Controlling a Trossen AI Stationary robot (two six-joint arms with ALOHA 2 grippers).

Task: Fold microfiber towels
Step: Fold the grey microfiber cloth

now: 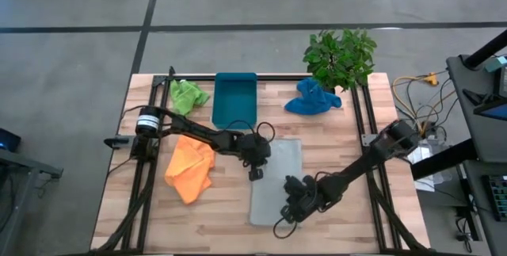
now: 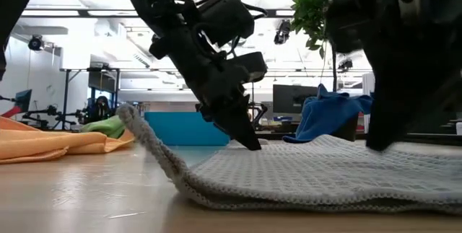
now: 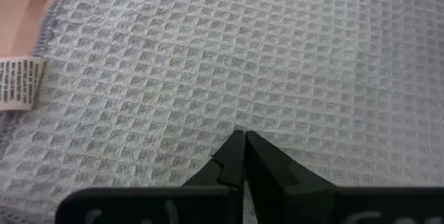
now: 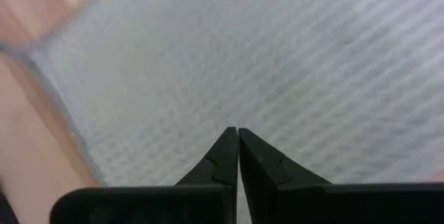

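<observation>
Grey towel (image 1: 277,181) lies flat, both arms' jaws pressed together on it; orange towel (image 1: 190,168) beside, teal tray (image 1: 235,99) behind.

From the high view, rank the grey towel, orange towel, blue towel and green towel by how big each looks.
1. grey towel, spread flat, largest.
2. orange towel, rumpled.
3. blue towel and green towel: both bunched up and look close in size; blue perhaps slightly bigger, too close to rank.
</observation>
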